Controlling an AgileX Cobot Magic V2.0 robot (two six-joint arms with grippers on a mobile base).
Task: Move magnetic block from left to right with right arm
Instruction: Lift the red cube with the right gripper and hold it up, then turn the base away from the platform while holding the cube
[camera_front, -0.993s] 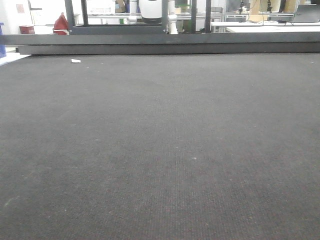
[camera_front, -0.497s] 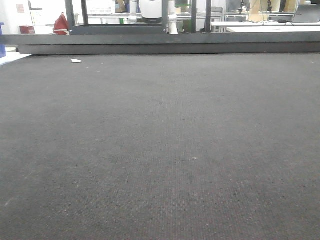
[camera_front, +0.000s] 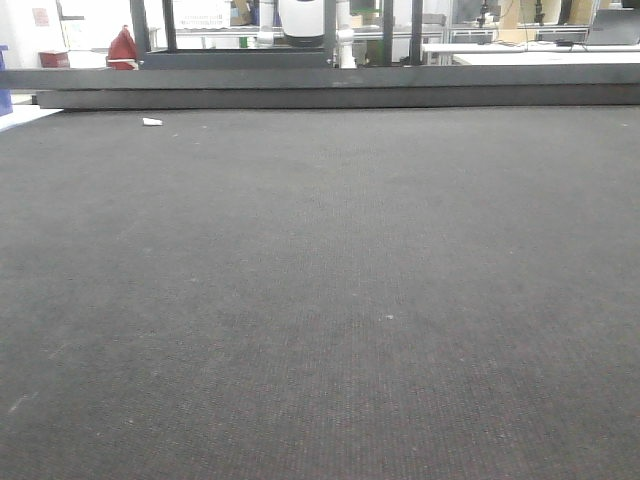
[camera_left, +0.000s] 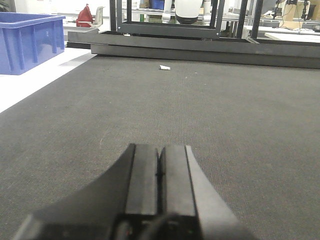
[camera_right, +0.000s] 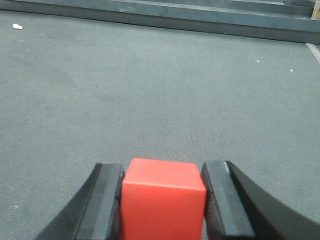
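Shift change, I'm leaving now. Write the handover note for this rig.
Left end effector: shut, empty, over the dark mat.
Right end effector: shut on the red block, one finger against each side.
Done: block grasped. Whether it is lifted off the mat, or how far it has travelled, cannot be told.
Left: carry it to the right side, set it down, release.
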